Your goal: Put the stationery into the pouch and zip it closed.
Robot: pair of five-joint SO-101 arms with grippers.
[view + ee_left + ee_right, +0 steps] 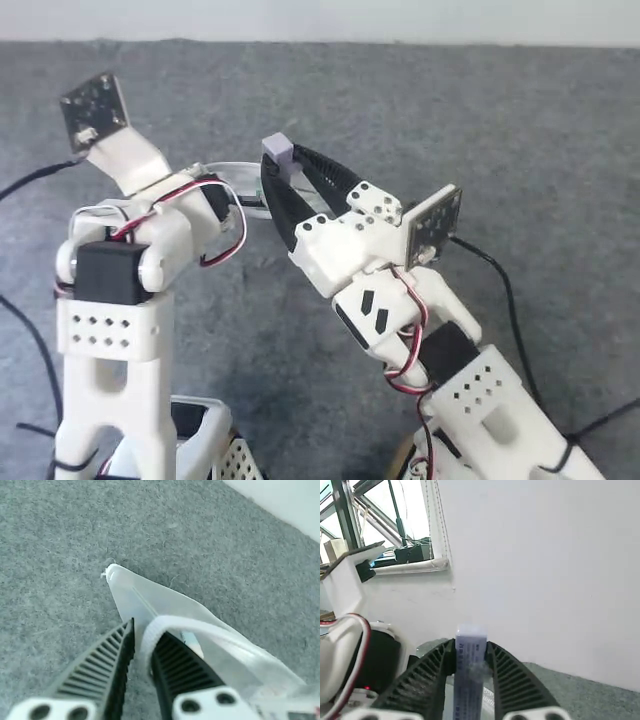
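Cables (503, 285), black ones, lay over the grey carpet (480, 110) that covered the table, and behind the table I saw a white wall (545, 555) with a window (380, 525) in it. From the high view most of the pouch (232, 172) was covered. The wrist of the left arm (170, 215) stood in front of one side of it, and the black fingers of the right gripper (278, 162) crossed the other side.

In its own wrist view the left gripper (145, 630) was clenched on the white rim of the pouch (150, 597), at the open mouth. The pouch was translucent. Its long axis ran away from this gripper, and one far corner pointed outward and rested on the carpet. The rim made an arch beside the fingers, so the mouth stood open.

The right gripper (470, 650) was grasping a pale purple eraser (469, 680) and was raised over the table, close to the pouch. The long axis of the eraser (277, 150) stood upright, across the fingers. Its upper end stuck up above the fingertips. Whether the eraser touched the pouch I could not tell.
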